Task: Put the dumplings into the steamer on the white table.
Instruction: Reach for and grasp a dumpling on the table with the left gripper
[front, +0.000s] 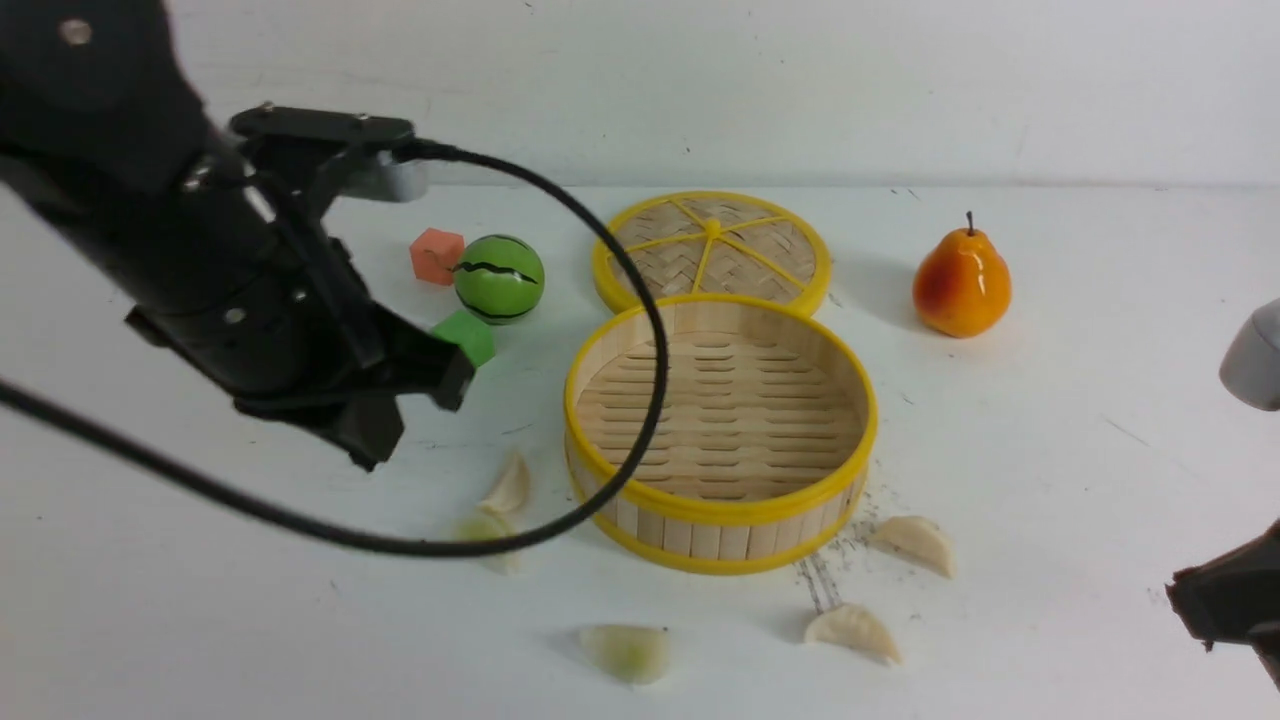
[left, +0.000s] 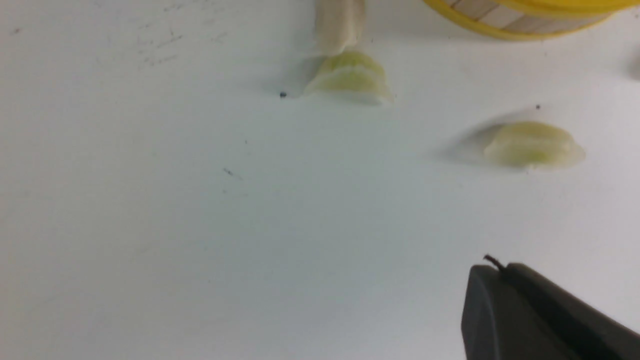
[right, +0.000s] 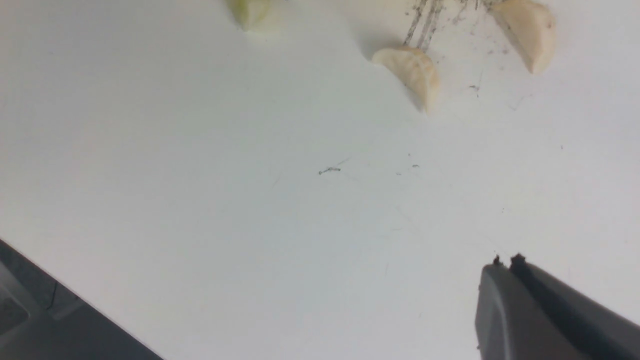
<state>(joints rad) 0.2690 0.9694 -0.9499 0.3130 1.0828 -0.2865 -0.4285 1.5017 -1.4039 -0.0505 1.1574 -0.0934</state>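
Five dumplings (front: 625, 650) loose on the white table (front: 1050, 450), all outside the steamer (front: 720, 512), strung round its near side toward the near edge. Steamer about mid-table, round, mouth up, slatted floor bare.

Leftmost dumpling (front: 510, 485) tipped up on edge just beside the steamer's left wall, long axis slanting near-left to far-right. Green-tinted dumpling (front: 487, 528) right against it on the near side, crossed by the black cable (front: 640, 330); heading hard to tell. Nearest dumpling (front: 627, 652), pale green, flat, long axis parallel to the near edge. Middle dumpling (front: 853, 632) and rightmost dumpling (front: 915, 543), both cream, arched backs to the far side, long axes dropping toward the near-right corner, with dark scuffs beside them.

Left gripper (front: 445, 375) clenched on nothing, raised over the table's left half, left of the steamer. Right gripper (front: 1195, 600) pressed together, also empty-handed, raised at the near-right corner.

Open table between the right gripper and the cream pair, and along the left edge. Lid (front: 712, 250) just behind the steamer, pear (front: 961, 285) far-right, striped ball (front: 499, 278) and two cubes (front: 437, 256) far-left.
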